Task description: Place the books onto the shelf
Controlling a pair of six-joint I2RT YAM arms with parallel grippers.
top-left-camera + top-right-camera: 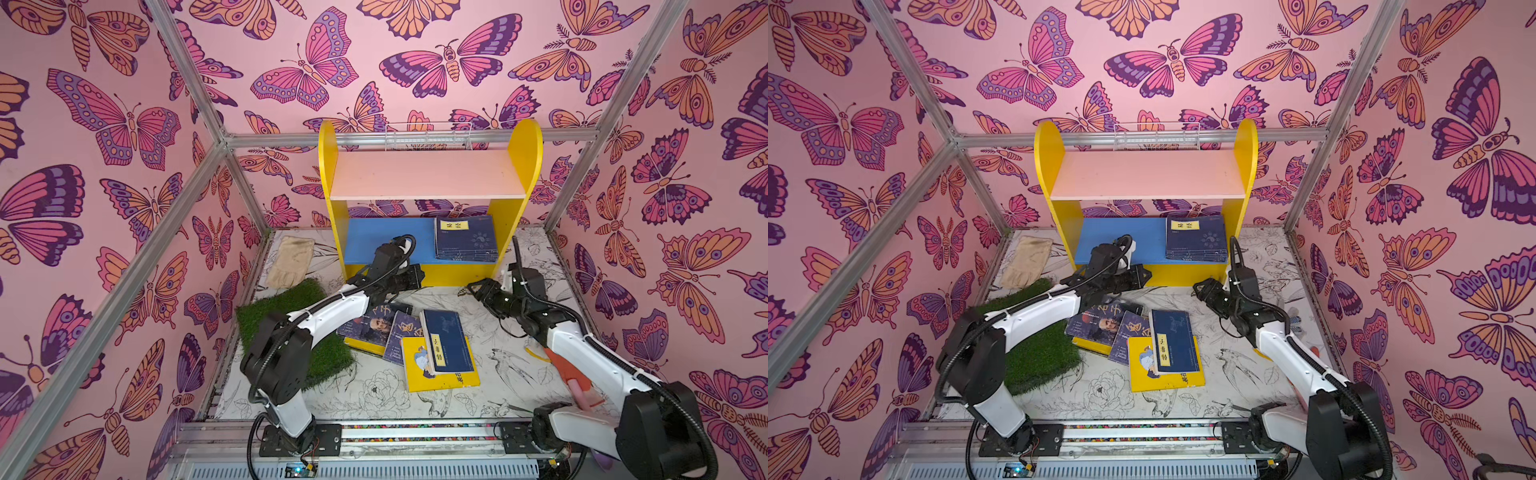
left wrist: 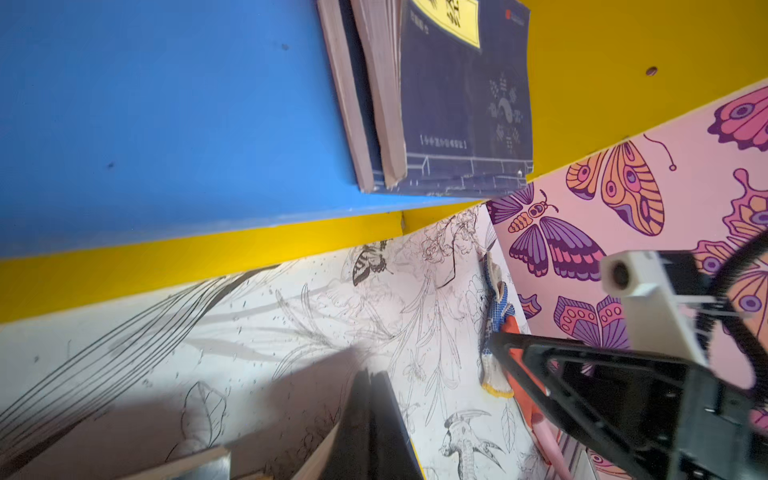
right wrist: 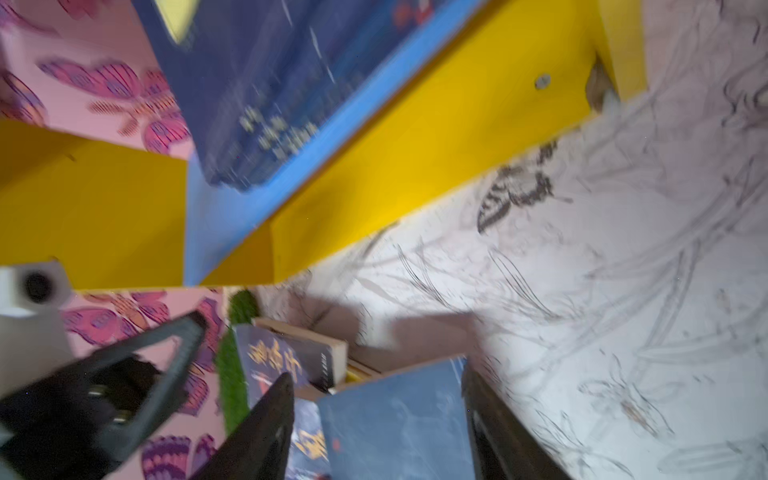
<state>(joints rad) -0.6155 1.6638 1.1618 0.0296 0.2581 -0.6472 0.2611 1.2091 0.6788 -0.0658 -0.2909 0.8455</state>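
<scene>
The shelf (image 1: 428,174) (image 1: 1148,174) stands at the back; its blue lower board (image 2: 166,124) holds a stack of navy books (image 1: 465,239) (image 1: 1196,239) (image 2: 465,104) at its right end. More books lie piled mid-table: a navy one with a yellow label (image 1: 446,338) (image 3: 395,424) on a yellow one (image 1: 453,376), and a portrait one (image 1: 374,324). My left gripper (image 1: 415,276) (image 2: 371,374) is shut and empty in front of the shelf's base. My right gripper (image 1: 473,289) (image 3: 376,382) hangs open beyond the pile, holding nothing.
A beige glove (image 1: 291,262) and a green turf square (image 1: 291,332) lie at the left. A white wire basket (image 1: 428,135) hangs behind the shelf. An orange and pink tool (image 1: 569,374) and a dotted work glove (image 2: 496,307) lie by the right wall.
</scene>
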